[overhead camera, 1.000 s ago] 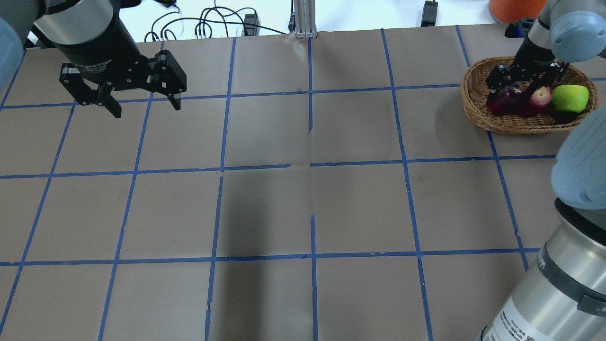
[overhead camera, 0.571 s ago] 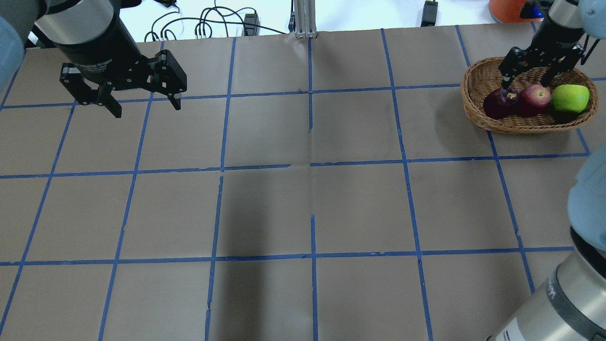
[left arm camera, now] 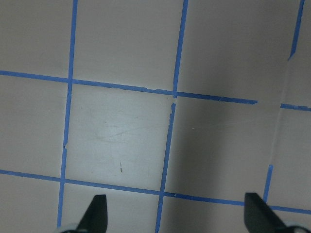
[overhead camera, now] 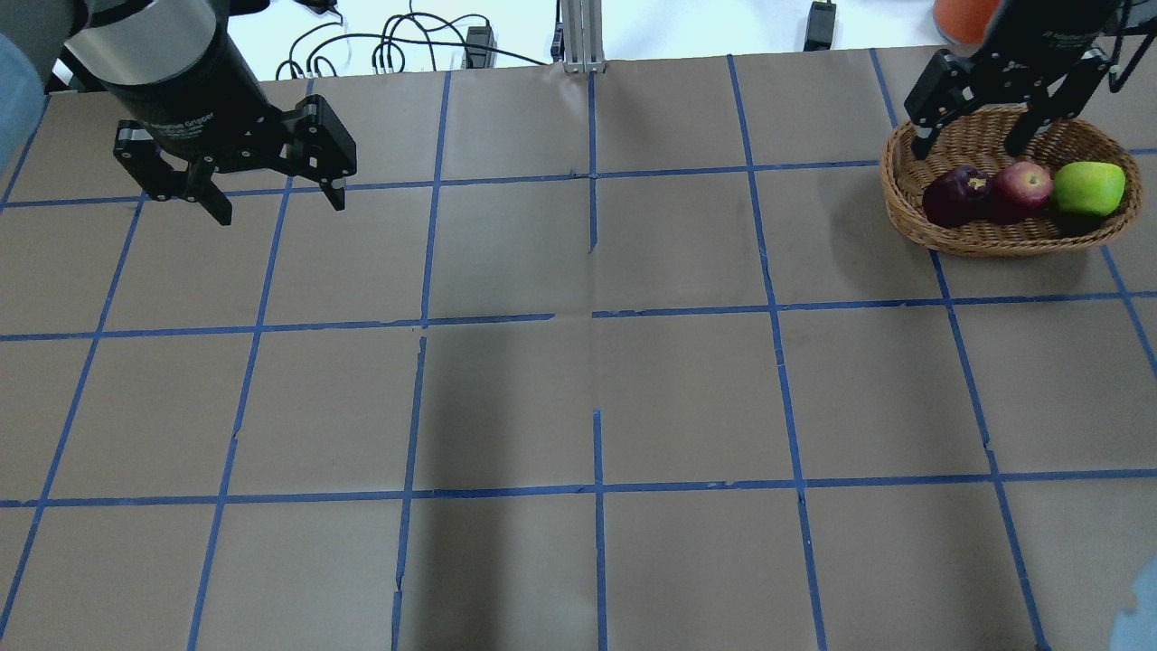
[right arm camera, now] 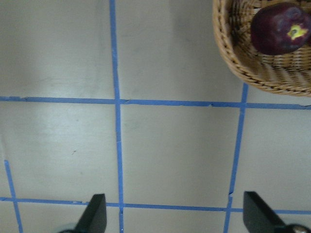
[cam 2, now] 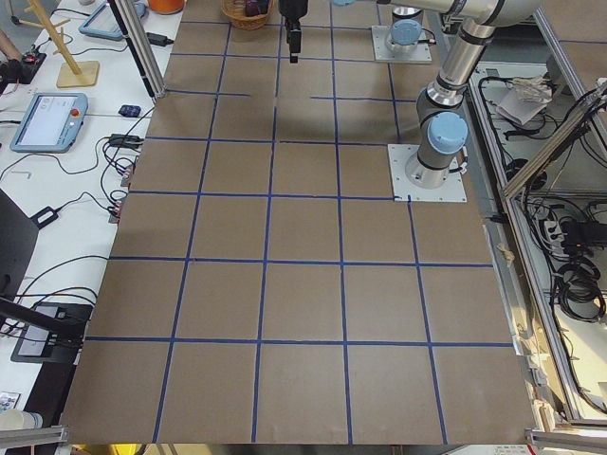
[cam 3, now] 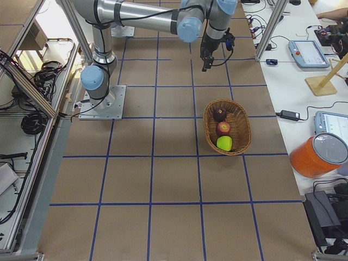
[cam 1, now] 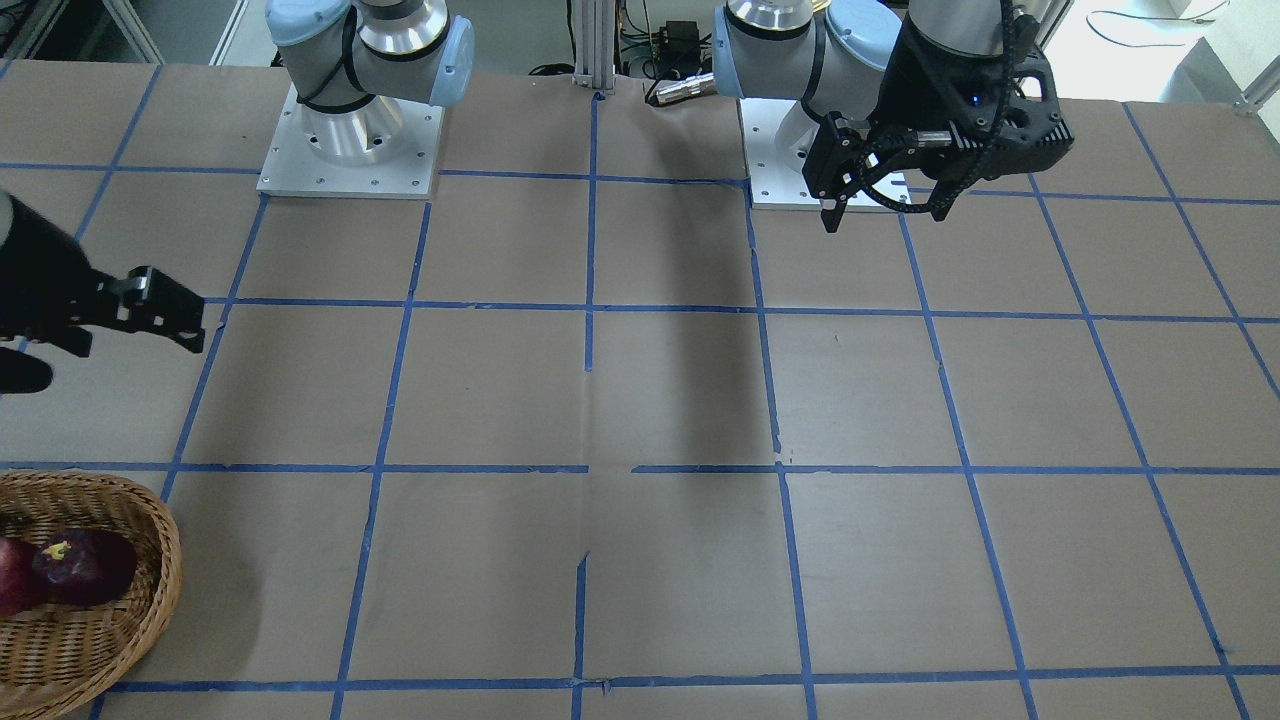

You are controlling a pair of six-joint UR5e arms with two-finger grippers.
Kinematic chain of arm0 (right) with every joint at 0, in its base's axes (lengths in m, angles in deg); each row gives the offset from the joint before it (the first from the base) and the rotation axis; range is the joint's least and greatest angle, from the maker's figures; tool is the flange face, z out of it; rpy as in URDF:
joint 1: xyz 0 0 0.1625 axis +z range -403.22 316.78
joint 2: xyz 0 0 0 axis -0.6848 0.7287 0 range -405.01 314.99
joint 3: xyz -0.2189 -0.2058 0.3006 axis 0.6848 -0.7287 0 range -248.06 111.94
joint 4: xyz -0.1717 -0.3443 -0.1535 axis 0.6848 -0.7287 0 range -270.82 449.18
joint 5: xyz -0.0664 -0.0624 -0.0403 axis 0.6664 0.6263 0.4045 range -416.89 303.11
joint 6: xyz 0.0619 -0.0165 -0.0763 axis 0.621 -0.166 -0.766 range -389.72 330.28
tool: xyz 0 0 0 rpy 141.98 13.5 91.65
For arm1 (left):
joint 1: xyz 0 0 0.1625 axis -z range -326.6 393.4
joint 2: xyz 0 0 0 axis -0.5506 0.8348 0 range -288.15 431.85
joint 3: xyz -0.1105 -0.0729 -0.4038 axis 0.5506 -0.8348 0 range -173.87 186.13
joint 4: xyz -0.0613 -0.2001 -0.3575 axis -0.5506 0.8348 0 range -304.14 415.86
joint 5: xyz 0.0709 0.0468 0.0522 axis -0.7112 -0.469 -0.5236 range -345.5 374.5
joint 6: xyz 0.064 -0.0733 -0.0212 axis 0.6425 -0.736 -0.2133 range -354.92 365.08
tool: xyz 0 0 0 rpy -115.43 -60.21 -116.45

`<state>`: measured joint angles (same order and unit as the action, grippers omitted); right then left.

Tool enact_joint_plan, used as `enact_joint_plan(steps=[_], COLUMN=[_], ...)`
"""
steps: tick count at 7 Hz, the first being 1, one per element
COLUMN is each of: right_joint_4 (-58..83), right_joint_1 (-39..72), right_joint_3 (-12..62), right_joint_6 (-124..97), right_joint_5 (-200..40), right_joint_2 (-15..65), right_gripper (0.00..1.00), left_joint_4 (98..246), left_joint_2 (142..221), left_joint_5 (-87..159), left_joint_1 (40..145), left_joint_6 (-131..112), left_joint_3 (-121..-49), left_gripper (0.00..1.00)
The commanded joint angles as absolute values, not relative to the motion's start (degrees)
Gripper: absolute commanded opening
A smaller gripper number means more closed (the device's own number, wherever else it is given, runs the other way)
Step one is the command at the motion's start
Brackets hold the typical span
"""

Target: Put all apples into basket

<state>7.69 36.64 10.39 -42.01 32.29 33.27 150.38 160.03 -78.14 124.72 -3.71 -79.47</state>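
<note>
The wicker basket (overhead camera: pixel 904 212) stands at the table's far right and holds all three apples in a row: maroon (overhead camera: pixel 956 195), red (overhead camera: pixel 1021 190) and yellow-green (overhead camera: pixel 1088 187). My right gripper (overhead camera: pixel 972 140) is open and empty, raised above the basket's far rim. In the right wrist view the basket (right arm camera: pixel 243 68) and maroon apple (right arm camera: pixel 281 29) sit in the top right corner, well away from the fingers (right arm camera: pixel 97 211). My left gripper (overhead camera: pixel 280 206) is open and empty, high over the far left of the table.
An orange container (cam 3: pixel 318 155) stands off the table beyond the basket. Cables and small devices (overhead camera: pixel 398 50) lie past the table's far edge. Both arm bases (cam 1: pixel 350 150) are mounted at the robot side.
My right gripper has lifted up and away from the apples, which stay in the basket. The right arm has pulled out of the view's right side. The left gripper has not moved.
</note>
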Motion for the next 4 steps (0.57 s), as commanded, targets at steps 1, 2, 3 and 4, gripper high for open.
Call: enact_joint_plan(steps=[1, 2, 3, 4], right_joint_4=[7.8, 8.2, 8.3, 8.4], right_joint_1=[41.9, 42.6, 44.7, 46.9], right_joint_3=[15.4, 16.0, 16.2, 16.6], right_joint_6=[-33.3, -29.7, -28.4, -28.3], right_joint_5=[32.2, 32.0, 32.2, 32.2], right_joint_2=[39.9, 40.9, 41.1, 41.5], right_gripper=[1.00, 1.00, 1.00, 1.00], left_joint_4=[150.4, 150.4, 150.3, 150.3], left_joint_2=[160.0, 160.0, 160.0, 160.0], left_joint_5=[-78.1, -78.1, -78.1, -78.1], left_joint_1=[124.7, 124.7, 124.6, 124.7], left_joint_6=[-3.7, -3.7, -3.7, -3.7], left_joint_3=[-79.5, -79.5, -79.5, -79.5], left_gripper=[1.00, 1.00, 1.00, 1.00])
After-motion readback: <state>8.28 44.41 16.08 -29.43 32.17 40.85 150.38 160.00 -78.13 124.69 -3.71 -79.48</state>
